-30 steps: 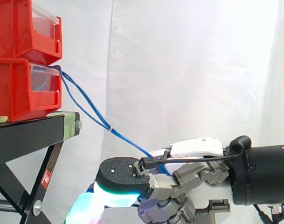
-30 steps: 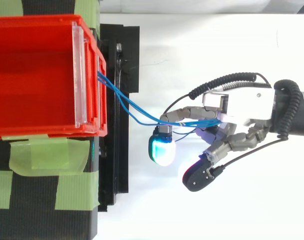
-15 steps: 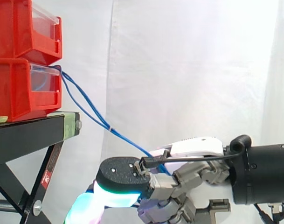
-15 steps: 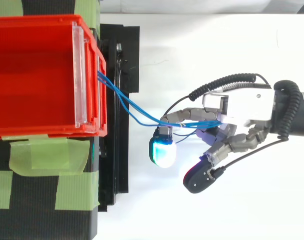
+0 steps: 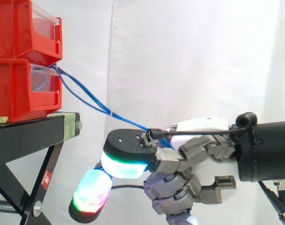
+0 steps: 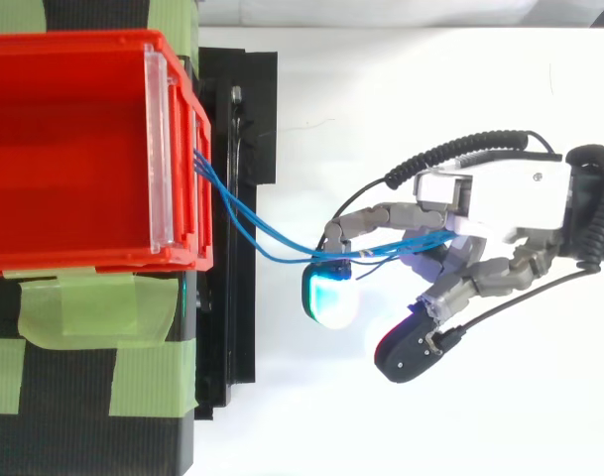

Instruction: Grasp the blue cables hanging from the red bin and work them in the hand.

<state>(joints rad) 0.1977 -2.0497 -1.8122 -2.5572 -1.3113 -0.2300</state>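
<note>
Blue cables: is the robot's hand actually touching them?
Touching. The side view shows the blue cables running from the red bin straight into the hand, pinched among its curled fingers.

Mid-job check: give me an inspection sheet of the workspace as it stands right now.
Surface: black stand carrying two stacked red bins; green tape on its top.
Job's things: blue cables come out of the lower bin's front.
Clutter: nothing seen.
Hand: hand beside the stand, below bin level, fingers curled round the blue cables.
Cables: blue cables slope down from bin to hand with little slack.
Surroundings: white curtain behind.
</note>
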